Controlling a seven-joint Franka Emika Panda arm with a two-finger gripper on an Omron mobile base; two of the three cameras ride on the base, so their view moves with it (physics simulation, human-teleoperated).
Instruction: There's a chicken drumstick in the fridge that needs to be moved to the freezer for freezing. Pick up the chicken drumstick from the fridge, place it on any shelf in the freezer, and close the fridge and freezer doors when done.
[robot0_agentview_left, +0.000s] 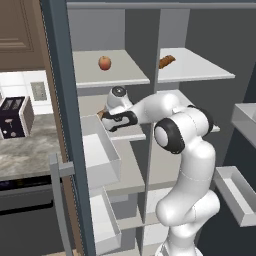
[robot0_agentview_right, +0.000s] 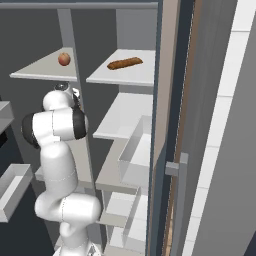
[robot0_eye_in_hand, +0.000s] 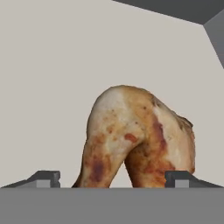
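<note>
The chicken drumstick (robot0_eye_in_hand: 135, 140), glossy orange-brown, lies on a pale grey-white shelf (robot0_eye_in_hand: 52, 65) of the freezer, the left compartment of the slate-blue unit. My gripper (robot0_eye_in_hand: 113, 179) is open, its two dark fingertips (robot0_eye_in_hand: 43, 178) standing wide on either side of the drumstick's near end. In the left base view the gripper (robot0_agentview_left: 103, 118) reaches left onto the second shelf (robot0_agentview_left: 132, 134), with a bit of the drumstick (robot0_agentview_left: 100, 114) showing at its tip. The fridge (robot0_agentview_left: 195, 65) is the right compartment. Both doors stand open: the left one (robot0_agentview_left: 65, 125) and the right one (robot0_agentview_right: 170, 100).
An apple (robot0_agentview_left: 104, 62) sits on the freezer's top shelf, and a longer brown stick-shaped food (robot0_agentview_left: 167, 61) lies on the fridge's top shelf. Clear bins (robot0_agentview_left: 102, 155) hang on the left door, and others (robot0_agentview_left: 235, 195) on the right door. A toaster (robot0_agentview_left: 15, 116) stands on the counter to the left.
</note>
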